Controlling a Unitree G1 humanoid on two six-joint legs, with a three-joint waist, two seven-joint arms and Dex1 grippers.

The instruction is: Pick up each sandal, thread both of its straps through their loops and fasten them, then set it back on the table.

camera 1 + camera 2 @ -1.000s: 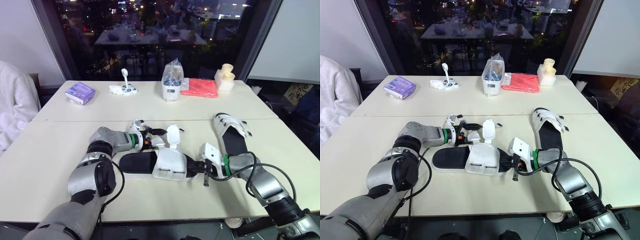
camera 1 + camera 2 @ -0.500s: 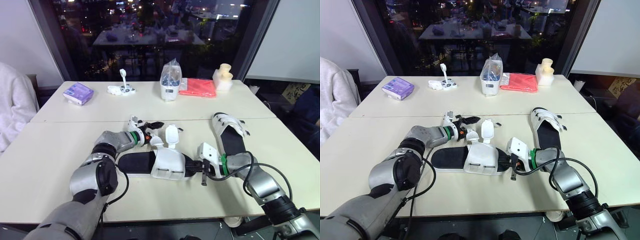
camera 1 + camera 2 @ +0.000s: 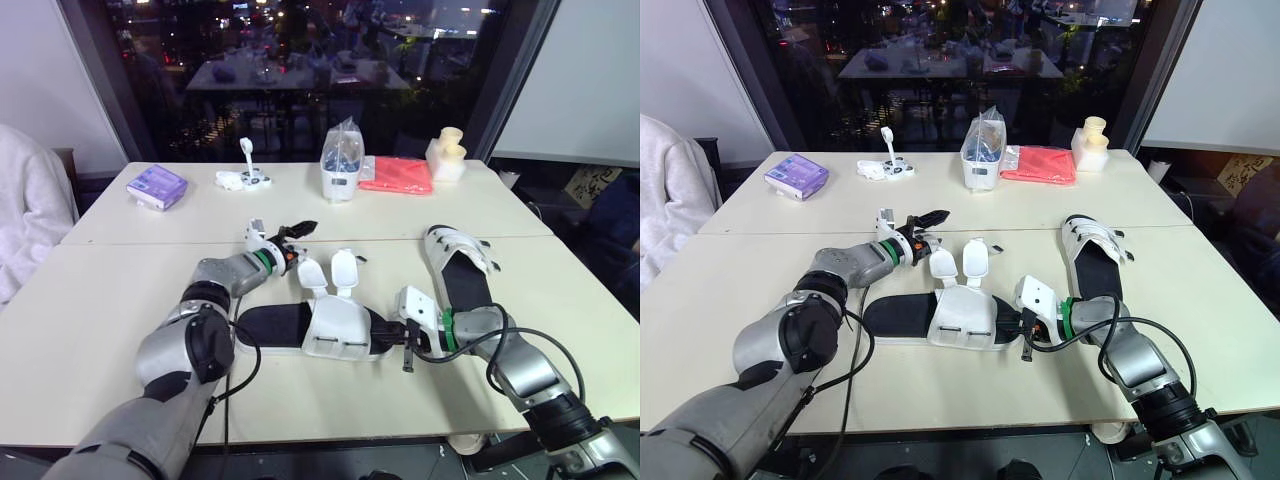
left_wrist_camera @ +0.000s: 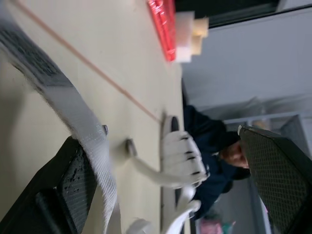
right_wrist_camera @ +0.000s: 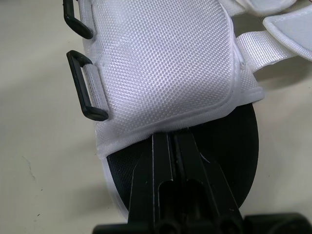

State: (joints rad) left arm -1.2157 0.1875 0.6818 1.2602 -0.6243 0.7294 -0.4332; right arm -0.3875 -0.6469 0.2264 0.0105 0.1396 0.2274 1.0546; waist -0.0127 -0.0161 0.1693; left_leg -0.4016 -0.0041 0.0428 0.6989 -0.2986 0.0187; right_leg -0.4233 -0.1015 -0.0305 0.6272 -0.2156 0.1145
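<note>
A sandal with a black sole and white upper (image 3: 335, 328) lies on the table in front of me, its two white straps (image 3: 327, 272) unfastened and standing up on the far side. My right gripper (image 3: 388, 332) is shut on the sole's edge at the sandal's right end, and its fingers (image 5: 170, 151) show pressed together on the black sole below the two black loops (image 5: 85, 92). My left gripper (image 3: 291, 235) hovers open just beyond the straps. One strap (image 4: 53, 92) lies against a finger (image 4: 73, 190). A second sandal (image 3: 461, 262) rests at the right.
Along the far table stand a purple box (image 3: 158, 185), small white items (image 3: 245, 178), a bagged container (image 3: 342, 165), a red cloth (image 3: 397, 175) and a cream object (image 3: 449, 155). A white (image 3: 25, 210) fleece is draped over a chair at the left edge.
My left gripper has lifted and drawn away from the straps toward the far side, and it now stands open. The left strap now stands free. The right gripper has kept its hold.
</note>
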